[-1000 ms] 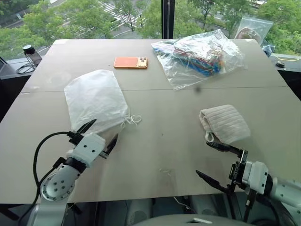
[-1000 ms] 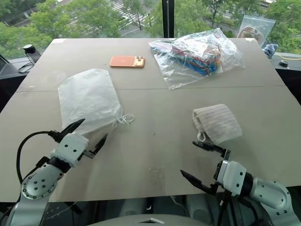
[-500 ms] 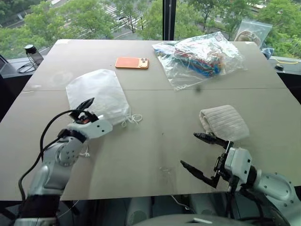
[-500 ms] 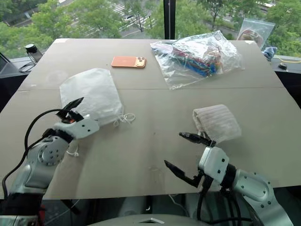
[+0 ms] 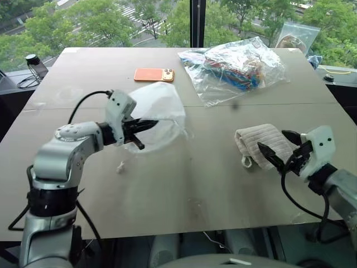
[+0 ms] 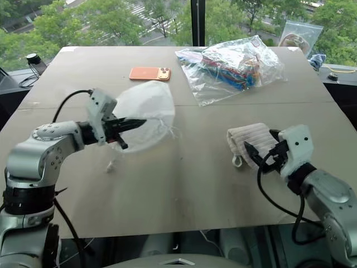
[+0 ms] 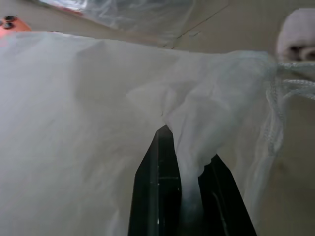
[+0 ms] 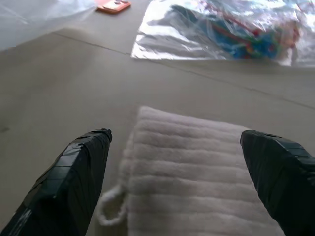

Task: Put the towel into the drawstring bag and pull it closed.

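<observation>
Left wrist view: left fingers [image 7: 189, 196] pinch drawstring bag [image 5: 159, 111], mouth facing towel [image 5: 265, 146].

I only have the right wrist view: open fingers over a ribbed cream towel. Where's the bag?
Observer: The translucent milky-white drawstring bag is lifted off the grey table, across from the towel.
Operator: Who's holding it?
Observer: The left gripper is shut on a pinch of its thin film.
Operator: The cord?
Observer: Thin white cord hangs loose at the mouth, facing the towel.
Operator: Right gripper touching yet?
Observer: The right gripper is still above the towel's end, open.
</observation>
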Motion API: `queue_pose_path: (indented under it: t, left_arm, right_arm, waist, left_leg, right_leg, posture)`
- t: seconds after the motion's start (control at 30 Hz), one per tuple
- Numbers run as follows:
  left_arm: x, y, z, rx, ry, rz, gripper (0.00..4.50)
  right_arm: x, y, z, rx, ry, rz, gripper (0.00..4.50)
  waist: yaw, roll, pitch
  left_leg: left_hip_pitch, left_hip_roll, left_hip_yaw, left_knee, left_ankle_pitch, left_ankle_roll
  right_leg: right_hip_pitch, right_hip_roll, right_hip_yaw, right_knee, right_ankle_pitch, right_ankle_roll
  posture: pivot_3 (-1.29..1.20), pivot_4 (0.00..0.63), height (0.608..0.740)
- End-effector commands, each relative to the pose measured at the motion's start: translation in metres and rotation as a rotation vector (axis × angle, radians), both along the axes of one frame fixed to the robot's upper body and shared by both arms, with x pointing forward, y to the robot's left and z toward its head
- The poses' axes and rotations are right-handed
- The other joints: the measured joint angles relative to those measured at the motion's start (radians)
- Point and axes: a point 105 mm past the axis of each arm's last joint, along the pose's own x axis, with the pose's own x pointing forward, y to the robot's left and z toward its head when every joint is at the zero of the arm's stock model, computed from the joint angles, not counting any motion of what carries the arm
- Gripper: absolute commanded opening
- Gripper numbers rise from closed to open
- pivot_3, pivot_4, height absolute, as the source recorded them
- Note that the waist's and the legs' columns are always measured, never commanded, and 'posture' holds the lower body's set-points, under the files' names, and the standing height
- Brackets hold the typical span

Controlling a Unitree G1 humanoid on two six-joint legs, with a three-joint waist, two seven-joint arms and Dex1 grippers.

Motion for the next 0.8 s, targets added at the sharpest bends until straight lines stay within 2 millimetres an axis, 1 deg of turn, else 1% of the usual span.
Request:
queue_pose_path:
  t: [0.03, 0.1, 0.2, 0.23, 0.33, 0.47, 0.53, 0.57, 0.63, 0.67, 0.7, 0.73, 0.77, 0.8]
  left_arm:
    - [0.0, -0.018, 0.012, -0.063, 0.065, 0.027, 0.07]
    - [0.004, -0.024, 0.014, -0.064, 0.063, 0.054, 0.07]
    - [0.007, -0.031, 0.018, -0.084, 0.049, 0.071, 0.07]
    - [0.008, -0.034, 0.019, -0.086, 0.041, 0.079, 0.07]
    - [0.013, -0.037, 0.02, -0.082, 0.008, 0.128, 0.07]
    - [0.02, -0.035, 0.017, -0.088, 0.003, 0.207, 0.07]
    - [0.021, -0.035, 0.017, -0.092, 0.001, 0.219, 0.07]
    - [0.021, -0.036, 0.018, -0.094, 0.0, 0.218, 0.07]
    - [0.022, -0.037, 0.02, -0.087, -0.007, 0.222, 0.07]
    - [0.022, -0.036, 0.021, -0.084, -0.01, 0.229, 0.0]
    - [0.023, -0.036, 0.021, -0.085, -0.008, 0.235, 0.0]
    - [0.023, -0.035, 0.021, -0.09, -0.001, 0.245, 0.0]
    - [0.023, -0.035, 0.02, -0.103, 0.014, 0.249, 0.0]
    - [0.023, -0.034, 0.019, -0.086, 0.013, 0.255, 0.0]
  right_arm:
    - [0.018, -0.034, -0.012, -0.024, 0.12, -0.034, 4.5]
    - [0.027, -0.048, -0.019, 0.004, 0.175, -0.049, 4.5]
    - [0.036, -0.051, -0.026, 0.094, 0.259, -0.007, 4.5]
    - [0.041, -0.047, -0.03, 0.131, 0.297, 0.024, 4.5]
    - [0.05, -0.023, -0.038, 0.216, 0.4, 0.157, 4.5]
    - [0.061, 0.002, -0.045, 0.297, 0.462, 0.267, 4.5]
    - [0.063, 0.013, -0.051, 0.275, 0.481, 0.31, 4.5]
    - [0.064, 0.017, -0.057, 0.236, 0.481, 0.324, 4.5]
    - [0.067, 0.02, -0.069, 0.166, 0.468, 0.318, 4.5]
    - [0.068, 0.022, -0.074, 0.14, 0.458, 0.324, 4.0]
    - [0.066, 0.026, -0.075, 0.14, 0.45, 0.344, 3.78]
    - [0.064, 0.028, -0.076, 0.148, 0.442, 0.356, 3.22]
    - [0.062, 0.031, -0.075, 0.157, 0.431, 0.368, 2.99]
    - [0.061, 0.033, -0.075, 0.167, 0.422, 0.376, 2.49]
  waist:
    - [-0.001, 0.0, 0.0]
    - [-0.002, 0.0, 0.0]
    - [-0.004, 0.0, 0.001]
    - [-0.004, 0.0, 0.001]
    - [-0.012, 0.001, 0.001]
    - [-0.019, 0.001, 0.001]
    - [-0.025, 0.001, 0.001]
    - [-0.028, 0.001, 0.001]
    - [-0.034, -0.002, 0.0]
    - [-0.039, -0.003, -0.001]
    - [-0.045, -0.004, -0.002]
    - [-0.048, -0.004, -0.002]
    - [-0.05, -0.004, -0.002]
    - [-0.051, -0.004, -0.002]
  left_leg:
    - [0.0, 0.0, 0.0, 0.0, 0.0, 0.0]
    - [0.0, 0.0, 0.0, 0.0, 0.0, 0.0]
    - [0.0, 0.0, -0.001, 0.0, 0.0, 0.0]
    - [0.0, 0.0, -0.001, -0.001, 0.0, 0.0]
    - [0.0, 0.0, -0.002, -0.001, 0.0, 0.0]
    - [0.0, 0.0, -0.002, -0.001, 0.0, 0.0]
    - [0.0, 0.0, -0.002, -0.001, 0.0, 0.0]
    - [0.0, 0.0, -0.002, -0.001, 0.0, 0.0]
    - [0.001, 0.0, -0.002, -0.001, 0.0, 0.0]
    - [0.002, 0.0, -0.003, -0.001, 0.0, 0.0]
    - [0.002, 0.001, -0.003, -0.001, 0.0, 0.0]
    - [0.003, 0.001, -0.004, -0.001, 0.0, 0.0]
    - [0.003, 0.001, -0.003, -0.001, 0.0, 0.0]
    - [0.004, 0.001, -0.003, -0.001, 0.0, 0.0]
  right_leg:
    - [0.0, 0.0, 0.0, 0.0, 0.0, 0.0]
    - [0.0, 0.0, 0.0, 0.0, 0.0, 0.0]
    - [0.0, 0.002, 0.002, 0.0, 0.0, 0.0]
    - [0.0, 0.002, 0.002, 0.0, 0.0, 0.0]
    - [-0.001, 0.003, 0.003, 0.0, 0.0, 0.0]
    - [0.0, 0.003, 0.003, -0.001, 0.0, 0.0]
    - [0.0, 0.003, 0.003, -0.001, 0.0, 0.0]
    - [0.0, 0.003, 0.003, 0.0, 0.0, 0.0]
    - [0.0, 0.004, 0.004, 0.0, 0.0, 0.0]
    - [0.0, 0.005, 0.004, 0.0, 0.0, 0.0]
    - [0.0, 0.005, 0.005, 0.0, 0.001, 0.0]
    - [0.0, 0.005, 0.005, 0.0, 0.001, 0.0]
    - [0.0, 0.005, 0.005, 0.001, 0.001, 0.0]
    - [0.0, 0.006, 0.005, 0.001, 0.001, 0.0]
  posture:
    - [0.0, 0.15, 0.74]
    - [0.0, 0.15, 0.74]
    - [0.0, 0.15, 0.74]
    - [0.0, 0.15, 0.74]
    - [0.0, 0.15, 0.74]
    - [0.0, 0.15, 0.74]
    - [0.0, 0.15, 0.74]
    - [0.0, 0.15, 0.74]
    - [0.0, 0.15, 0.74]
    - [0.0, 0.15, 0.74]
    - [0.0, 0.15, 0.74]
    - [0.0, 0.15, 0.74]
    - [0.0, 0.15, 0.74]
    - [0.0, 0.15, 0.74]
